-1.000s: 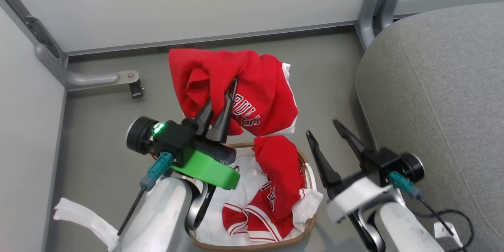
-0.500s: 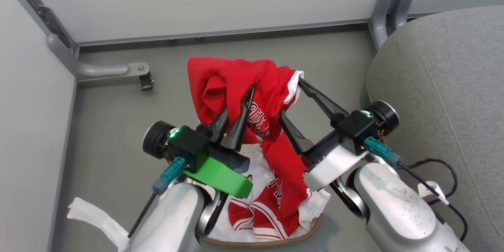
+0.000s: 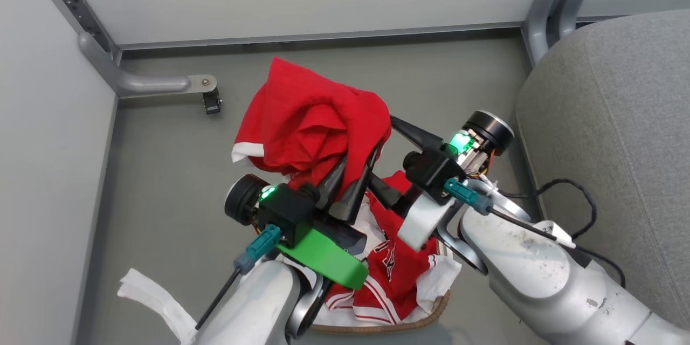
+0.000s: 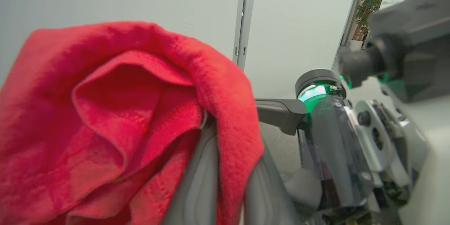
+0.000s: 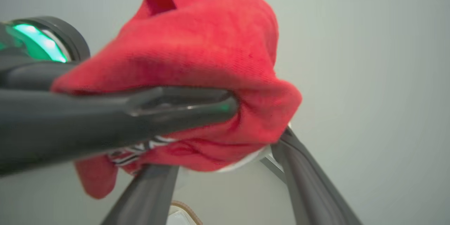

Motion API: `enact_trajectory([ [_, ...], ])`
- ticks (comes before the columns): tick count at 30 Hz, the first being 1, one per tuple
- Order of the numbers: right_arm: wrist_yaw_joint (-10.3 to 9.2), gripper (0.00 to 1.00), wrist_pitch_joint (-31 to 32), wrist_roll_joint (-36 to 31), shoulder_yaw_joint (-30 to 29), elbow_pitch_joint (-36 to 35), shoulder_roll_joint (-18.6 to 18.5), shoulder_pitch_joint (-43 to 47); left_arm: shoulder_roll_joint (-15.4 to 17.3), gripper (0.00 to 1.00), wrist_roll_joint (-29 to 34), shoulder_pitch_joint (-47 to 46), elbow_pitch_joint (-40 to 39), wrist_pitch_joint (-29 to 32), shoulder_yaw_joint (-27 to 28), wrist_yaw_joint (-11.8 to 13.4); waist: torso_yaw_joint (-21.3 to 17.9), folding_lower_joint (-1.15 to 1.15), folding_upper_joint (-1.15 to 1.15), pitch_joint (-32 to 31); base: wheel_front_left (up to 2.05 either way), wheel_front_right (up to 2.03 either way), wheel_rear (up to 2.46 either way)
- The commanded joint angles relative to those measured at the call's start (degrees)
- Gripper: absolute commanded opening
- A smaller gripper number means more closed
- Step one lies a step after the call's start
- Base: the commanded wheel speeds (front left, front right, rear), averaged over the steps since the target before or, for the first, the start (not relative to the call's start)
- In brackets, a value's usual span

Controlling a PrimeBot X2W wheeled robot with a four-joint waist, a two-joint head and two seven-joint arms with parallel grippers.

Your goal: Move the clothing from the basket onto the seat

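Red knit cloth, the garment with the white lettering (image 3: 307, 118), hangs bunched in the air above the far end of the basket (image 3: 377, 328). It is pinched in the left gripper (image 3: 358, 164), whose jaws are closed tight on a fold, so that the rest drapes over and to the left of the fingers. The right gripper (image 3: 383, 148) reaches in from the right with its jaws spread wide. The lower part of the hanging cloth sits between them and brushes them in the right wrist view, but they are not closed on it. I cannot tell whether any tail of this garment trails down as far as the basket. The second red garment (image 3: 396, 275), the one with white panels and striped trim, lies crumpled in the basket on the white liner (image 3: 444, 275), partly hidden under the arms. The basket stands on the grey floor (image 3: 161, 172) close to the robot, and the grey woven seat (image 3: 620, 118) rises just to the right with no clothing on the part in view. By my reading the task is under way but nothing has been delivered. One garment is lifted and needs carrying right onto the seat, and the other has not yet been picked up.
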Motion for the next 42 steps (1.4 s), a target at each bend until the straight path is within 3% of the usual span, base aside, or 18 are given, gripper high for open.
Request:
enact_trajectory([
  [1, -0.02, 1.0, -0.1, -0.2, 1.3, 1.0, 0.1, -1.3, 0.1, 0.0, -0.4, -1.1, 0.1, 0.0, -0.5, -0.2, 0.2, 0.0, 0.0, 0.1, 0.0, 0.0, 0.0],
  [5, -0.02, 1.0, -0.1, 1.0, 3.7, 3.4, 0.5, -3.2, 0.0, 0.0, -0.9, -1.4, 0.3, 0.0, -1.3, -0.2, 0.5, 0.0, 0.0, 0.2, 0.0, 0.0, 0.0],
  [7, -0.02, 0.4, -0.1, 2.0, 3.6, 3.5, 0.9, -3.7, 0.0, 0.0, -1.2, -1.5, 0.5, 0.0, -1.4, -0.3, 0.7, 0.0, 0.0, 0.3, 0.0, 0.0, 0.0],
  [8, -0.02, 0.0, -0.1, 2.5, 3.5, 3.2, 0.9, -3.8, 0.0, 0.0, -1.3, -1.5, 0.6, 0.0, -1.4, -0.3, 0.8, 0.0, 0.0, 0.3, 0.0, 0.0, 0.0],
  [19, -0.04, 0.0, -0.1, 4.5, -2.4, 1.2, 0.1, -0.1, 0.2, 0.0, -0.3, -1.1, 1.7, 0.0, 0.0, 0.4, 0.2, 0.0, 0.0, 0.6, 0.0, 0.0, 0.0],
  [20, -0.04, 0.0, -0.1, 4.4, -3.2, 1.1, 0.1, 0.5, 0.2, 0.26, 0.1, -1.0, 1.8, 0.0, 0.2, 0.6, 0.0, 0.0, 0.0, 0.6, 0.0, 0.0, 0.0],
  [21, -0.04, 0.0, -0.1, 4.2, -3.9, 1.2, 0.1, 1.0, 0.2, 0.43, 0.4, -0.9, 1.9, 0.0, 0.4, 0.6, -0.3, 0.0, 0.0, 0.5, 0.0, 0.0, 0.0],
  [22, -0.04, 0.0, -0.1, 4.2, -4.9, 1.1, 0.2, 1.7, 0.2, 1.0, 0.6, -0.6, 2.3, 0.0, 0.5, 0.7, -0.7, 0.0, 0.0, 0.5, 0.0, 0.0, 0.0],
  [29, -0.04, 0.0, -0.1, 3.6, -11.1, -0.1, 0.8, 5.8, 0.1, 1.0, 2.9, 0.2, 3.2, 0.0, 2.0, 0.6, -5.1, 0.0, 0.0, 0.8, 0.0, 0.0, 0.0],
  [42, -0.04, 0.0, -0.1, 3.2, -20.0, -3.6, 1.6, 12.7, 0.2, 1.0, 6.4, 0.3, 4.4, 0.0, 4.3, -0.3, -19.7, 0.0, 0.0, 2.7, 0.0, 0.0, 0.0],
])
